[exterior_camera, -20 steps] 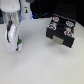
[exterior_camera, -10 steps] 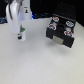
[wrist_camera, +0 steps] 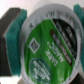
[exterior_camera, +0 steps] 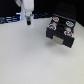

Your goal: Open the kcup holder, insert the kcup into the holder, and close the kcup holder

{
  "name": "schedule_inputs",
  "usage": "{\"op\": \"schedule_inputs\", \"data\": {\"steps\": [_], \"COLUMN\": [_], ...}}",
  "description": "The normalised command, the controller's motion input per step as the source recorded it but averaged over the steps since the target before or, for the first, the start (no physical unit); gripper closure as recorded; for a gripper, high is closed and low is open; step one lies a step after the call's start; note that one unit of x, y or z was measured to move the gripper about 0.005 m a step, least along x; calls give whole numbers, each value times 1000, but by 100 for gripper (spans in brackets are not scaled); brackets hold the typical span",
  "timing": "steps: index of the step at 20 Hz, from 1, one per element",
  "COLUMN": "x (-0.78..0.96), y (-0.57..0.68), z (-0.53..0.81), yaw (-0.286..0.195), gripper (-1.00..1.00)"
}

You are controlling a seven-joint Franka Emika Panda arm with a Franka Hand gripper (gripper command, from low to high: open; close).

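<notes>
The kcup (wrist_camera: 47, 47), with its bright green printed top and pale rim, fills the wrist view. My gripper (wrist_camera: 44, 46) is shut on it, and a teal pad (wrist_camera: 12, 31) presses against its side. In the exterior view my gripper (exterior_camera: 28, 20) hangs above the white table, well off to the exterior view's left of the kcup holder (exterior_camera: 62, 33); the kcup is too small to make out there. The holder is a black box with a pale grey handle (exterior_camera: 62, 41) on its front. Its drawer is pulled out.
Several round pods with reddish-white tops (exterior_camera: 55, 21) sit in the holder's pulled-out drawer. The white table (exterior_camera: 35, 60) spreads in front of the holder and the gripper. Dark blue-edged clutter (exterior_camera: 10, 20) lines the back.
The arm has carried the gripper toward the exterior view's right and farther back, closing much of the gap to the holder. The holder and its pods have not moved.
</notes>
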Motion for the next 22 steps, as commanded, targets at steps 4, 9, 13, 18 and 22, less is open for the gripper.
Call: {"op": "schedule_inputs", "data": {"steps": [4, 9, 13, 18, 22], "x": [366, 366, 329, 230, 160], "y": [655, 682, 685, 706, 688], "z": [543, 459, 436, 345, 290], "yaw": [3, 0, 0, 0, 0], "gripper": [100, 100, 100, 100, 100]}}
